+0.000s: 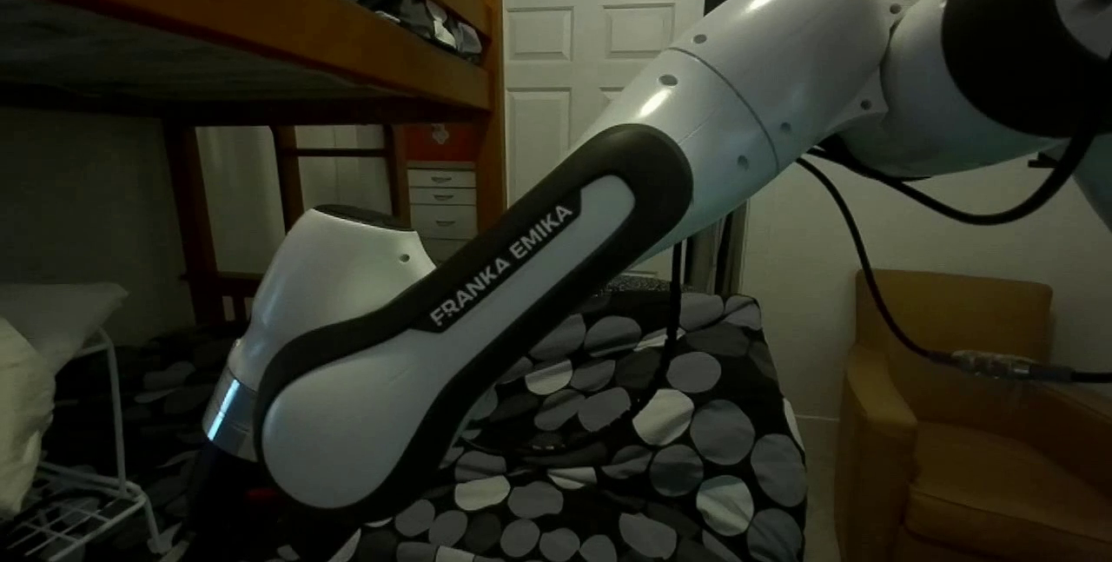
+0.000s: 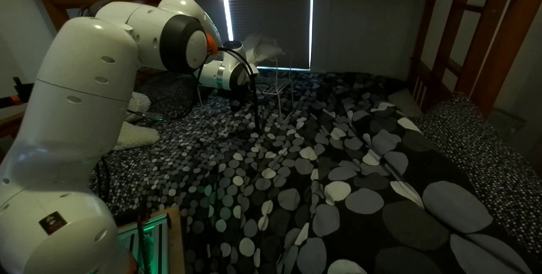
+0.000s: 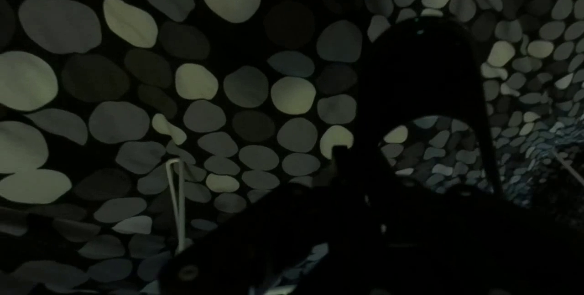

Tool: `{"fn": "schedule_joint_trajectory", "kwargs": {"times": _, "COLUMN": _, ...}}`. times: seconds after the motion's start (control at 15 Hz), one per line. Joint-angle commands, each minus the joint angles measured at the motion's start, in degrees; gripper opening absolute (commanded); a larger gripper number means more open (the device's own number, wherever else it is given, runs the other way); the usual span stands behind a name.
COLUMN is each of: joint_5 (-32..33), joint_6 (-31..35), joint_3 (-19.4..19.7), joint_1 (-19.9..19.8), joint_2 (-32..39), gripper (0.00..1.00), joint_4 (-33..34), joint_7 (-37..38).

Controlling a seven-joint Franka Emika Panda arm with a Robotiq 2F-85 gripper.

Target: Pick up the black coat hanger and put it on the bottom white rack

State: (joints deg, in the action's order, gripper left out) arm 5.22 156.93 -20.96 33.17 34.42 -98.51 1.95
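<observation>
- Wrist view, foreground: the claw (image 3: pixel 356 165), almost lost in shadow. Its jaws appear drawn nearly together and are judged to pinch the hanger; the contact itself is too dark to trace.
- At and beyond the fingertips: the black coat hanger (image 3: pixel 419 67), a broad, smooth, near-black arch with an open loop beneath its crest and one small glint on top. It reads only as a silhouette; no hook can be made out.
- Past the claw, toward the picture's left: a pale bent rod (image 3: pixel 181 208), probably a foot of the rack, apart from the hanger's outline.
- Beneath: the worktop (image 3: pixel 246 85), a bed under a dark cover spotted grey and cream.
- Farther off, in an exterior view: the bottom white rack (image 2: pixel 273 85), a thin-rod frame standing on the worktop, the far end of the arm (image 2: pixel 93 92) just beside it. Step in hand, as judged: carrying the hanger to the rack. The next move calls for bringing the loop over the rack, clear of its uprights, before release.
- Background: a dark blind (image 2: pixel 275 15) with bright edges.
</observation>
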Motion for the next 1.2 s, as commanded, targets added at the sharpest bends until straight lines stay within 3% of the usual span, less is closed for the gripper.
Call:
{"fn": "schedule_joint_trajectory", "kwargs": {"times": 0.0, "joint_5": 0.7, "joint_6": -3.8, "joint_3": 7.7, "joint_1": 8.9, "joint_2": 2.8, "gripper": 0.03, "joint_4": 8.6, "joint_7": 14.5}}
{"fn": "schedule_joint_trajectory", "kwargs": {"times": 0.33, "joint_5": 1.4, "joint_6": -14.4, "joint_3": 14.4, "joint_1": 17.7, "joint_2": 8.5, "gripper": 0.03, "joint_4": 23.2, "joint_7": 25.6}}
{"fn": "schedule_joint_trajectory", "kwargs": {"times": 0.6, "joint_5": 1.2, "joint_6": -23.0, "joint_3": 17.3, "joint_1": 20.6, "joint_2": 13.8, "gripper": 0.03, "joint_4": 34.1, "joint_7": 29.1}}
{"fn": "schedule_joint_trajectory", "kwargs": {"times": 0.67, "joint_5": 0.5, "joint_6": -19.5, "joint_3": 15.8, "joint_1": 19.1, "joint_2": 9.6, "gripper": 0.03, "joint_4": 27.2, "joint_7": 27.3}}
{"fn": "schedule_joint_trajectory", "kwargs": {"times": 0.73, "joint_5": 0.5, "joint_6": -20.0, "joint_3": 15.9, "joint_1": 19.2, "joint_2": 10.3, "gripper": 0.12, "joint_4": 28.4, "joint_7": 27.3}}
{"fn": "schedule_joint_trajectory", "kwargs": {"times": 0.87, "joint_5": 0.5, "joint_6": -20.0, "joint_3": 15.9, "joint_1": 19.2, "joint_2": 10.3, "gripper": 0.12, "joint_4": 28.4, "joint_7": 27.3}}
{"fn": "schedule_joint_trajectory", "kwargs": {"times": 0.93, "joint_5": 0.5, "joint_6": -20.0, "joint_3": 15.9, "joint_1": 19.1, "joint_2": 10.3, "gripper": 0.03, "joint_4": 28.4, "joint_7": 27.3}}
{"fn": "schedule_joint_trajectory", "kwargs": {"times": 1.13, "joint_5": 1.3, "joint_6": -23.0, "joint_3": 17.7, "joint_1": 21.0, "joint_2": 12.6, "gripper": 0.03, "joint_4": 32.4, "joint_7": 32.8}}
